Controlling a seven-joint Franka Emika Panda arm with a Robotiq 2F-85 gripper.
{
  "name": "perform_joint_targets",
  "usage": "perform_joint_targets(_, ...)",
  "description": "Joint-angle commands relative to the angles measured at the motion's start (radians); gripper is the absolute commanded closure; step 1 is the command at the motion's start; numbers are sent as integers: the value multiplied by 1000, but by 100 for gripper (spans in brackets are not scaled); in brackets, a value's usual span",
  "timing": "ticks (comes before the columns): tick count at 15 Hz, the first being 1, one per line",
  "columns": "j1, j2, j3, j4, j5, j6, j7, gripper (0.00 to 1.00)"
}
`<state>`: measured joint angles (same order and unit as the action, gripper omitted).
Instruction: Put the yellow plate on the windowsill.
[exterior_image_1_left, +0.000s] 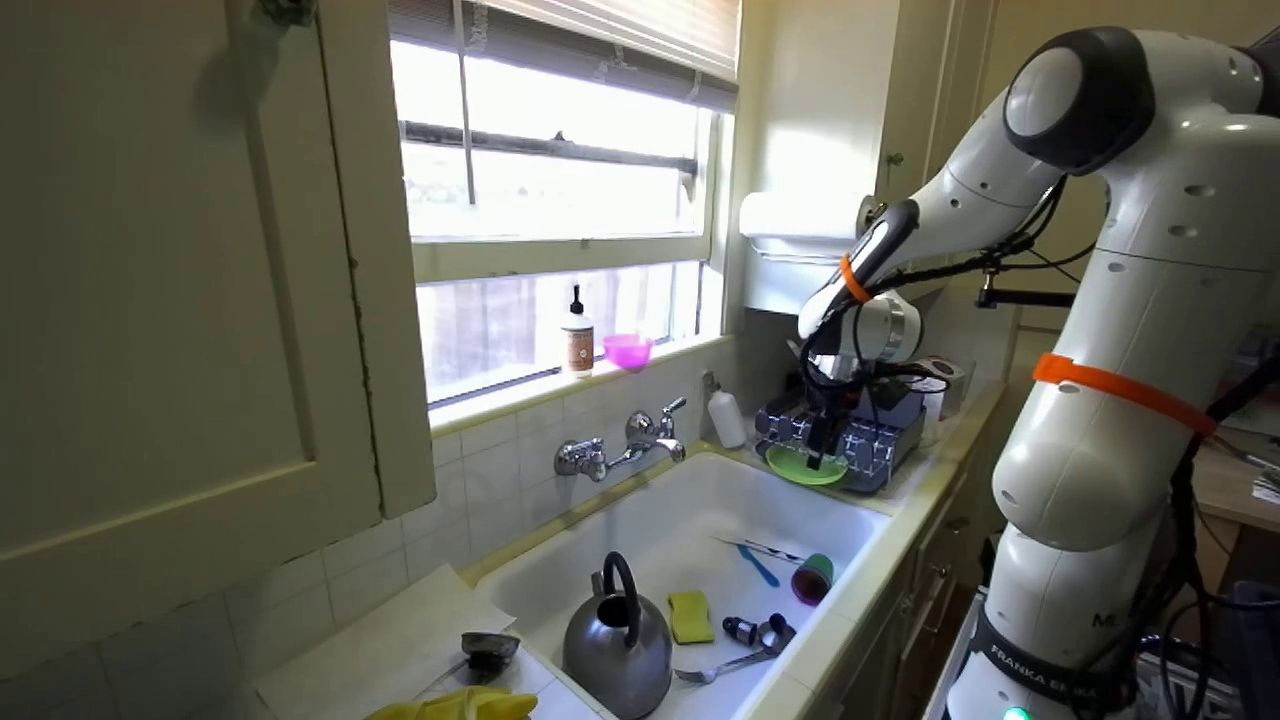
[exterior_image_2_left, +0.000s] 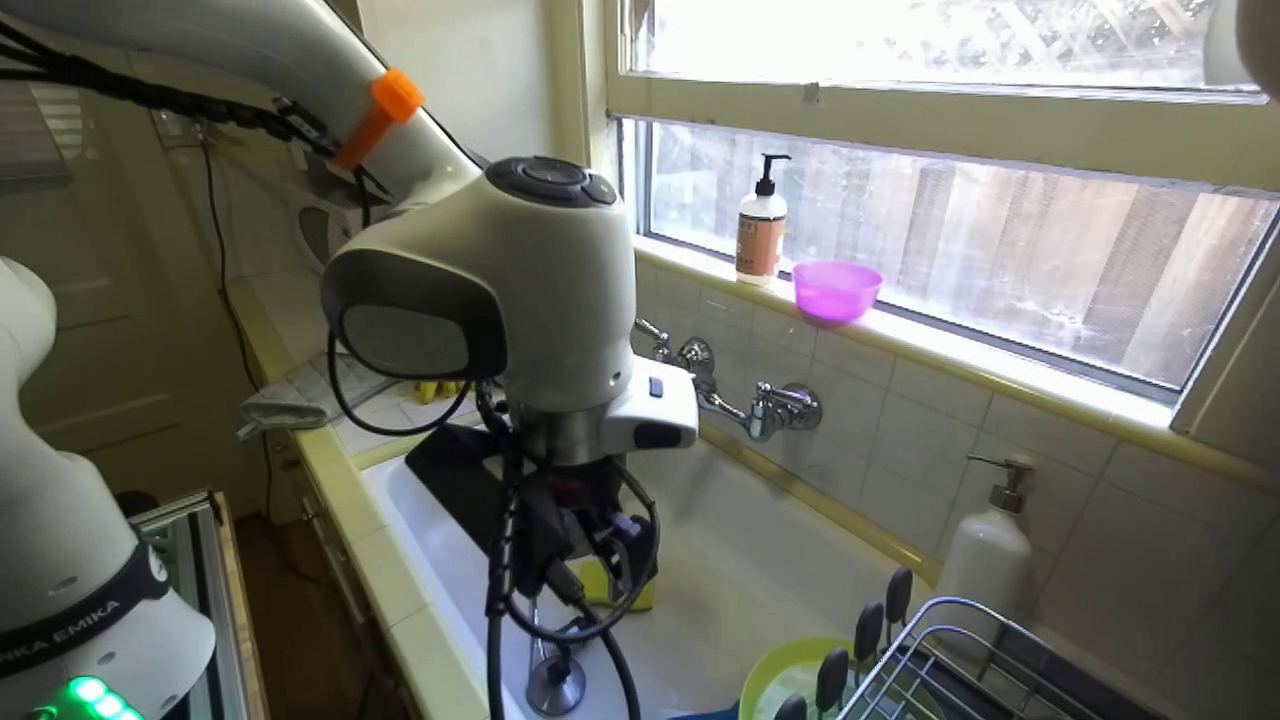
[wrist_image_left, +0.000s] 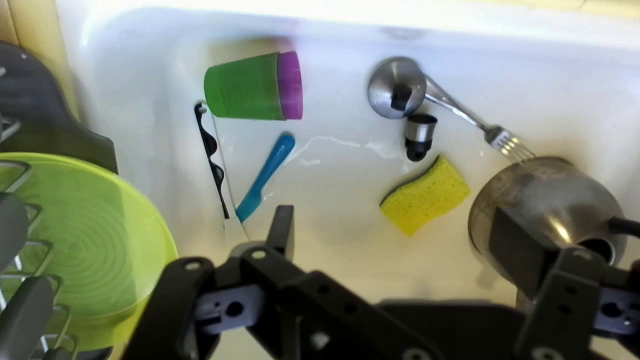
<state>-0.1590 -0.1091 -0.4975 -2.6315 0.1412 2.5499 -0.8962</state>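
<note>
Sink (exterior_image_1_left: 740, 505), white, is set under window (exterior_image_1_left: 560, 258); robot arm (exterior_image_1_left: 1065, 470) is placed at right in an exterior view. End effector (wrist_image_left: 396, 232) is pointed down above sink & is released: its fingers (wrist_image_left: 283, 225) are spread wide, w/ sink floor seen btwn them in wrist view. Yellow plate (wrist_image_left: 100, 250), round & lime-coloured, is located at L edge of wrist view, at sink's end by dish rack (exterior_image_1_left: 868, 448), & is partly covered by rack wires & grey handles (wrist_image_left: 25, 317). Whether it's in rack or just in front can't be told. In an exterior view, plate is partly hidden by end effector; contact can't be told. Windowsill (exterior_image_2_left: 1000, 368), white, is seen well above plate level; on it are stood pump bottle (exterior_image_2_left: 760, 240) w/ brown label &, just to its R in both exterior views, pink bowl (exterior_image_2_left: 838, 292). In sink, stacked cups (wrist_image_left: 245, 87), green & purple, are laid on their side; blue utensil (wrist_image_left: 270, 165) is lying near them. Yellow sponge (wrist_image_left: 425, 195) is placed approx. mid-sink, near grey kettle (wrist_image_left: 560, 195), which is stood upright & partly covered by a finger in wrist view. Fork (wrist_image_left: 500, 137) is laid w/ tines by kettle, handle by round metal piece (wrist_image_left: 382, 90) w/ black knob.
</note>
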Motion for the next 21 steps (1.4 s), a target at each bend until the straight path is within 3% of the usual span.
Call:
perform_joint_targets(1, -62, 180, 35, 70, 8, 15, -108, 0)
perform_joint_targets(3, -102, 254, 66, 100, -13, 63, -99, 0)
perform_joint_targets(7, -159, 387, 127, 140, -38, 274, 20, 0)
perform_joint_targets(11, -127, 492, 84, 171, -191, 478, 241, 0)
perform_joint_targets(15, -91, 558, 37, 213, -319, 546, 403, 0)
perform_joint_targets(21, -79, 588, 46, 243, -371, 612, 522, 0)
